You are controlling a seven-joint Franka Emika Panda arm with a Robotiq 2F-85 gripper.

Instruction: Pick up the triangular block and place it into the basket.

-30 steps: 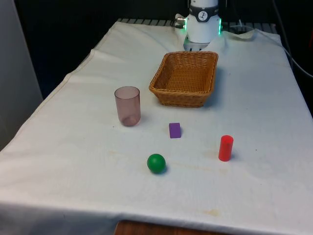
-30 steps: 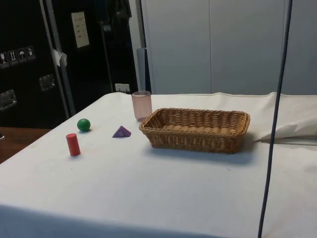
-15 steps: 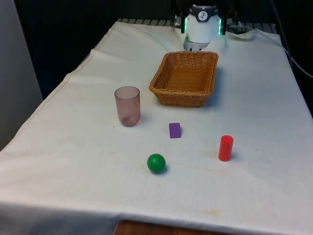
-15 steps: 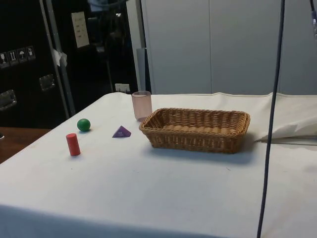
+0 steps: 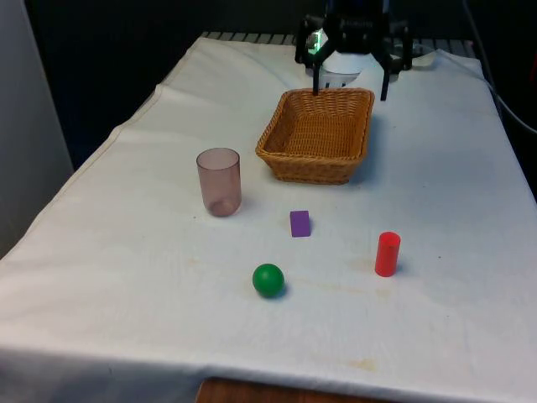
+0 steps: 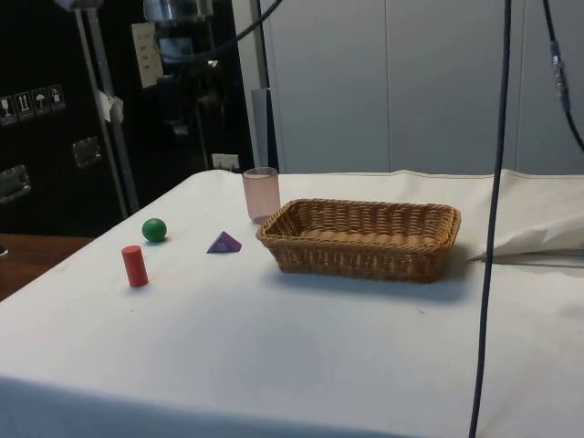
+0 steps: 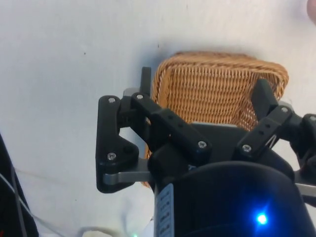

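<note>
One triangular block (image 5: 299,223), one basket (image 5: 318,135)

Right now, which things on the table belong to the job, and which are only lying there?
Belong to the job:
purple triangular block
wicker basket
gripper, open above the basket's far end

Only lying there:
pink cup
green ball
red cylinder

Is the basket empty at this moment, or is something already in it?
Empty: the basket shows only bare wicker inside, and the purple triangular block lies on the cloth outside it.
</note>
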